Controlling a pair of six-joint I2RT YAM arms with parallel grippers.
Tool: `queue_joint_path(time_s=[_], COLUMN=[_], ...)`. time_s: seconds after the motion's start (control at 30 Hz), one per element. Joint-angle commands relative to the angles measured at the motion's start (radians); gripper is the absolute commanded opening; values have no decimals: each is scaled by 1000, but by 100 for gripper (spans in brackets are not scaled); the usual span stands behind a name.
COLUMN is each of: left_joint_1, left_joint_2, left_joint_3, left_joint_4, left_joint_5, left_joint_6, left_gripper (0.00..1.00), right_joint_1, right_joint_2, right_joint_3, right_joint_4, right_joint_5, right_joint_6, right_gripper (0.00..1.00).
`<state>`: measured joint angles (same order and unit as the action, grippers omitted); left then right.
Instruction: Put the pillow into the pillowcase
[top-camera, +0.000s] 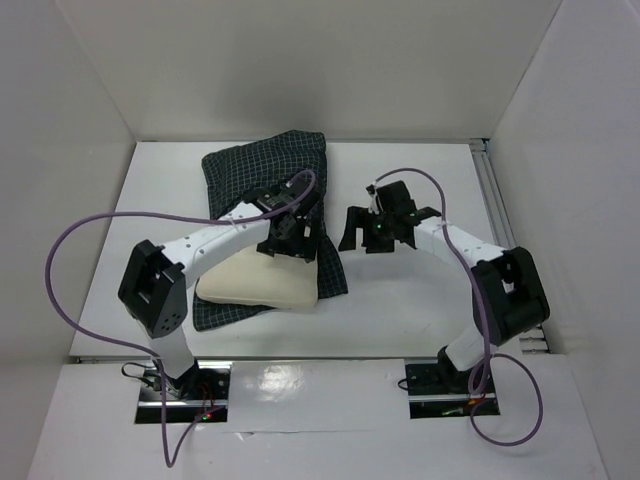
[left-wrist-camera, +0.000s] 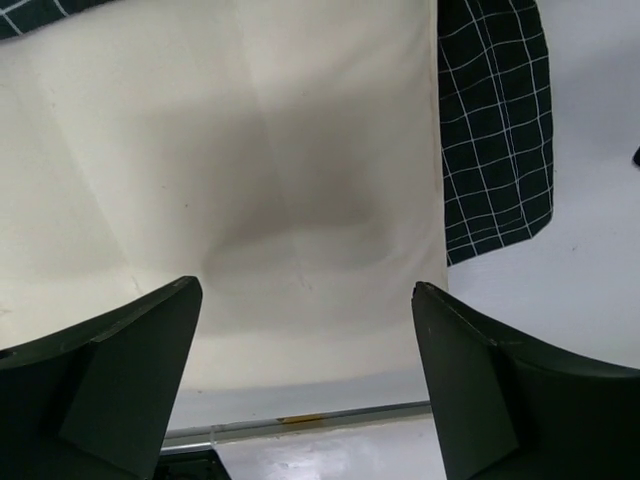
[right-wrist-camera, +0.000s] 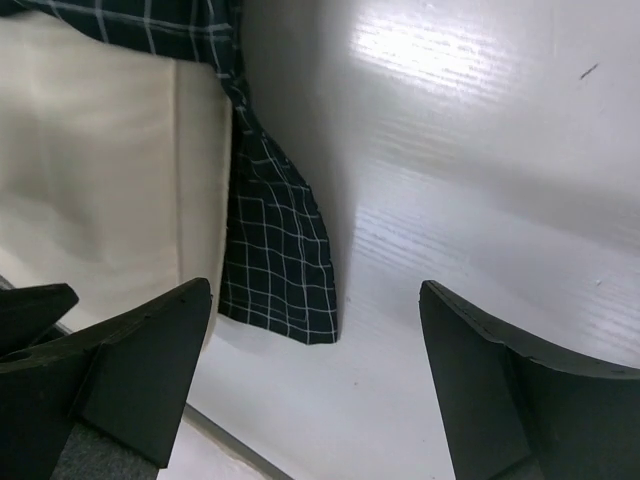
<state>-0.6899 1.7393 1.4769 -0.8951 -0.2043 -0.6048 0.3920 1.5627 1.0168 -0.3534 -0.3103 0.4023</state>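
Observation:
The cream pillow (top-camera: 258, 282) lies at the left-centre of the table on the dark checked pillowcase (top-camera: 262, 168), whose fabric shows beyond it and along its right side. The pillow's far end is hidden under my left arm. My left gripper (top-camera: 290, 243) hovers over that end, open, with the pillow's near edge and a strip of bare table showing between its fingers and a strip of pillowcase (left-wrist-camera: 495, 130) at the right. My right gripper (top-camera: 374, 238) stands open over bare table just right of the pillowcase's corner (right-wrist-camera: 280, 265), with the pillow (right-wrist-camera: 100, 170) at the left edge of its view. Neither holds anything.
White walls close in the table (top-camera: 420, 300) on the left, back and right. An aluminium rail (top-camera: 489, 190) runs along the right side. Purple cables (top-camera: 60, 270) loop out from both arms.

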Motion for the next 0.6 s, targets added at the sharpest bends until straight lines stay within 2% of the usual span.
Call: queue_joint_path(time_s=[0.0,0.2,0.33,0.37,0.4,0.43,0.47,0.57], left_joint_1=[-5,-16,-16,-16,-16,-16,-4,26], left_joint_2=[45,109,207,235,235,247,247,201], left_joint_3=[-3,19,45,55,56,65,65,43], left_joint_4=[38,103,104,104,104,104,104,120], left_joint_5=[-15,98,54,54,45,45,45,69], left_joint_6=[8,20,11,11,2,2,-7,-30], left_gripper=[100,100,100,96,86,37,0,0], right_joint_1=[10,10,37,47,56,67,76,100], right_joint_2=[26,80,131,157,171,184,213,279], right_joint_3=[-12,-12,2,2,17,26,40,77], right_joint_4=[39,70,97,109,119,128,148,168], right_joint_5=[-3,-15,-24,-24,-24,-24,-24,-24], right_joint_6=[-11,-30,-40,-40,-51,-51,-60,-69], right_gripper=[92,94,96,96,96,96,96,91])
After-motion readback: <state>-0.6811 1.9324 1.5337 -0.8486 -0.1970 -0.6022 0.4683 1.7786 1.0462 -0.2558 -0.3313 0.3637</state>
